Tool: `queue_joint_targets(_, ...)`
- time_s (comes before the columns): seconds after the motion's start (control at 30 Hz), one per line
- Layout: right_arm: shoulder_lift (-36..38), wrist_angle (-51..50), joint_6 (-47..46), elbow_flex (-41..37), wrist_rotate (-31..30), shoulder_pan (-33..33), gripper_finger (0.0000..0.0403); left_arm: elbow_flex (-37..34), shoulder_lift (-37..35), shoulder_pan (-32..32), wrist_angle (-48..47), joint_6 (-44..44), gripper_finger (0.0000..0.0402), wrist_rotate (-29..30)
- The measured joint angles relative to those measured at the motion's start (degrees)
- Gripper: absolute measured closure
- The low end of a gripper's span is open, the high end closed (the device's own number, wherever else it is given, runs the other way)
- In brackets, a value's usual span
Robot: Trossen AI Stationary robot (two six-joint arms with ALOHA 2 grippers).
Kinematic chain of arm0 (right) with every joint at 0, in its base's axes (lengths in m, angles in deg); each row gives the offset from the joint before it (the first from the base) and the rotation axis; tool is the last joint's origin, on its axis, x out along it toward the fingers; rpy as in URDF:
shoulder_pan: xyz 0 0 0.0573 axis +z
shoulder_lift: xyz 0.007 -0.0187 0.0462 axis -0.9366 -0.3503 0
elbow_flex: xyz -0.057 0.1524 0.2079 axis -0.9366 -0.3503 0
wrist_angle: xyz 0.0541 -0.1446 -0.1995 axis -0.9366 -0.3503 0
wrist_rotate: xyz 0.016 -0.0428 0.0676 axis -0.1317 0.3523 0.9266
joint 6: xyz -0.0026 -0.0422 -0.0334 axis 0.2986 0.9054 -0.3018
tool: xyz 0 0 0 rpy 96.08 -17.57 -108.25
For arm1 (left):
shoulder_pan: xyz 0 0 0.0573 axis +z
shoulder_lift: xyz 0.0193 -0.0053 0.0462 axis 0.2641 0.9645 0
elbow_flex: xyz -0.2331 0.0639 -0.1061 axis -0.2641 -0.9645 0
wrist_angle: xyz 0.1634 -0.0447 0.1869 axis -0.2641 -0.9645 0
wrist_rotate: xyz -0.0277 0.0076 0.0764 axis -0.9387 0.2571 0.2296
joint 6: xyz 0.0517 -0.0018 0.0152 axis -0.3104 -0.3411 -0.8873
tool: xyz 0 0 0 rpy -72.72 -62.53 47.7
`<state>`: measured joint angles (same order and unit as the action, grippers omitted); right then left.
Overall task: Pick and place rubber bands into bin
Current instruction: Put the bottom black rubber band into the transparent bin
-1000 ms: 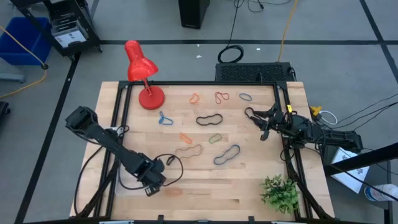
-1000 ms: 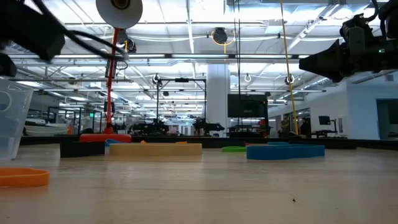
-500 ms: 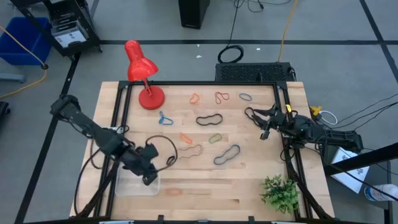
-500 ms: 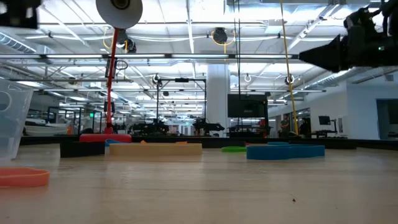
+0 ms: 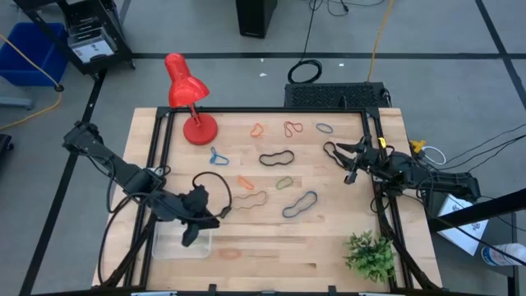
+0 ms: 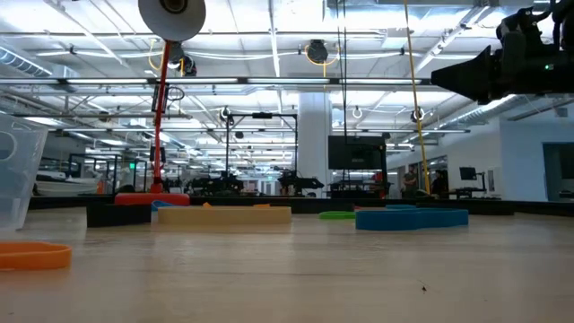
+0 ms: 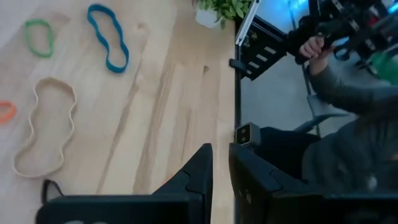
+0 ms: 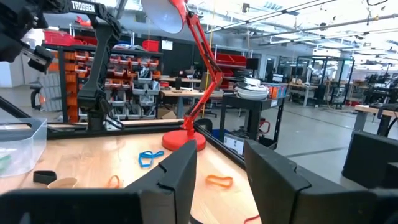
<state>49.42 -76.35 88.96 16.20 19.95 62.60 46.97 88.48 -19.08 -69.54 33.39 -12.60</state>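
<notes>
left gripper (image 5: 196,220), jaws nearly closed and empty, hovers over the bin (image 5: 173,245); right gripper (image 5: 343,159), jaws open, above the tabletop (image 5: 329,247).

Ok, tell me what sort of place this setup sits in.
Most likely a robotics lab or workshop. Behind the light wooden table stand shelves of red and orange parts bins, rows of long ceiling strip lights cross a large open hall, and another dark robot arm stands nearby.

Clear shallow bin (image 5: 177,245) at the table's near-left; coloured rubber bands (image 5: 277,158) scattered flat mid-table.
</notes>
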Motion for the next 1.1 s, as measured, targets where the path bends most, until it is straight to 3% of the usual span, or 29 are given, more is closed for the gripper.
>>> queue_joint_targets(0.2, 0.00, 0.01, 0.00, 0.02, 0.00, -0.01, 0.0273, 0.00, 0.00, -0.02, 0.06, -7.54, 0.0343, 3.92)
queue_joint_targets(0.33, 0.00, 0.00, 0.02, 0.01, 0.00, -0.02, 0.0273, 0.00, 0.00, 0.06, 0.12, -11.28, 0.0343, 3.51)
queue_joint_targets(0.83, 0.00, 0.00, 0.15, 0.00, 0.00, -0.02, 0.0273, -0.02, 0.02, 0.31, -0.02, -11.36, 0.0342, 3.11)
queue_joint_targets(0.93, 0.00, 0.00, 0.14, 0.00, 0.00, -0.01, 0.0273, -0.02, 0.32, 0.28, -0.01, -11.70, 0.0322, 5.96)
queue_joint_targets(1.1, 0.00, 0.00, 0.15, 0.00, 0.00, -0.02, 0.0273, -0.02, 1.18, 0.33, 0.07, -11.77, 0.0254, 8.23)
